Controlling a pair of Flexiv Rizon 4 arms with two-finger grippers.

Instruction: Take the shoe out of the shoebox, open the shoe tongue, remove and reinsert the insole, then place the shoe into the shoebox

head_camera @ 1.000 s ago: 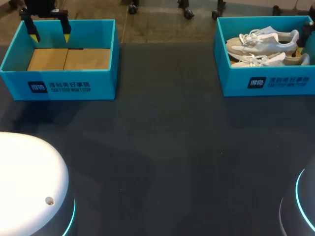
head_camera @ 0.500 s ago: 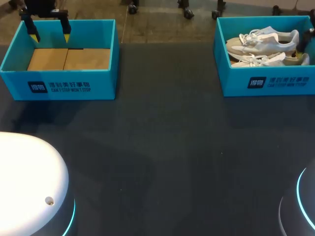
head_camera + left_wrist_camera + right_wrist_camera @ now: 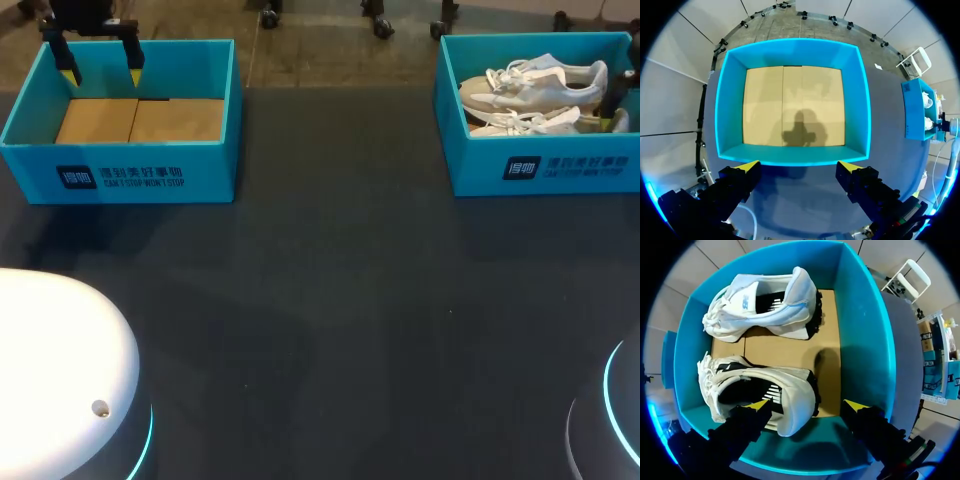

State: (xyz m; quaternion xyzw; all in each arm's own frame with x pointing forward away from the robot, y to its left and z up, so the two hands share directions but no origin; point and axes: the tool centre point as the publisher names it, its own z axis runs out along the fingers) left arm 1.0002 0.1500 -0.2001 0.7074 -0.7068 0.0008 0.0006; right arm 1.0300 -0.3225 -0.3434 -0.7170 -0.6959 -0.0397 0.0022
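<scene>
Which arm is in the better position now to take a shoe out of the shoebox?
Right. The right claw hangs open over the shoebox, just above the heel of the nearer shoe. The left claw hangs open over the empty box.

Robotics lab: dark table (image 3: 340, 300), white cyan-ringed robot base (image 3: 60, 370) at its edge.

Dark table (image 3: 340, 300); blue box (image 3: 215, 170) far left, cardboard floor

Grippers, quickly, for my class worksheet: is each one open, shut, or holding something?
Left gripper: open, empty, over the empty shoebox.
Right gripper: open, holding nothing, fingers astride the nearer shoe at its heel.
</scene>
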